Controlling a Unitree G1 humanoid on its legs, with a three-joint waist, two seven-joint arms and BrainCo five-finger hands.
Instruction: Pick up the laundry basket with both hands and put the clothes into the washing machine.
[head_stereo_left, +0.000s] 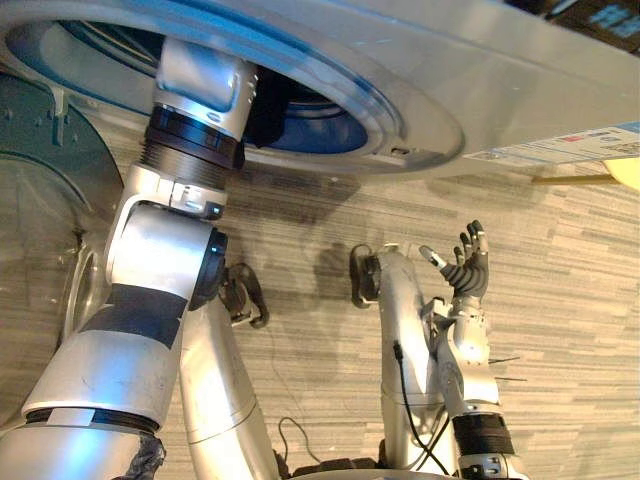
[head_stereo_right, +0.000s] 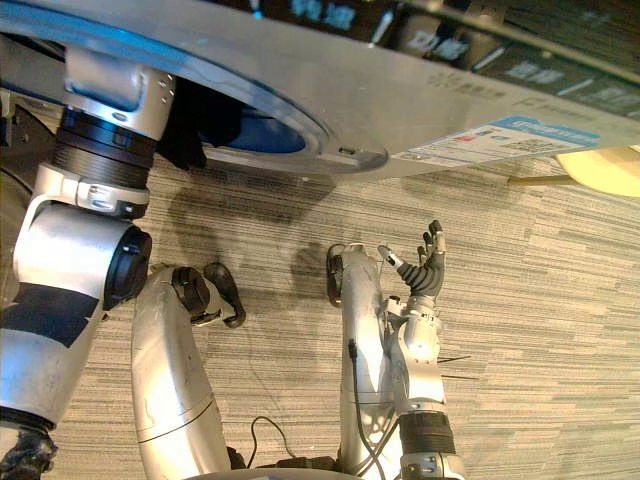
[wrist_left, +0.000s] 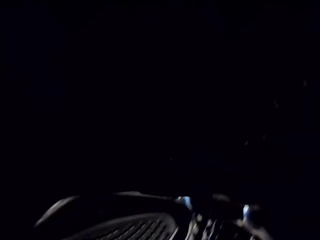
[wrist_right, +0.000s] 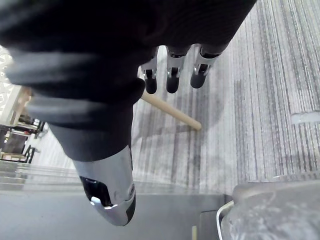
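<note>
Heads up, the risky bit is your left arm (head_stereo_left: 165, 250): it's buried past the wrist in the drum opening (head_stereo_left: 330, 120) of the washing machine (head_stereo_left: 420, 90), and the left wrist view is basically black, so you're working blind in there. If you pull straight back, I'd guess the wrist cuff could catch on the rim of the opening. Anything snagged on the fingers could also get dragged back out onto the floor (head_stereo_left: 560, 330). The open door (head_stereo_left: 40, 200) sits just to the left of that arm too, so a sideways swing on the way out could knock it. As for the left hand (wrist_left: 125, 225), only a bit of its dark ribbed cover is faintly visible, and I can't tell whether the fingers are spread or closed on something. There's a dark lump at the mouth of the drum right by the wrist, which could be clothing or just the hand's cover, so I can't say for sure where the clothes are. I can't place the laundry basket either. Your right hand (head_stereo_left: 465, 268) hangs low on the right, well apart from the machine, with its fingers (wrist_right: 171, 75) loosely spread and holding nothing, over bare floor with a wooden leg of a yellow stool or chair standing past them.
</note>
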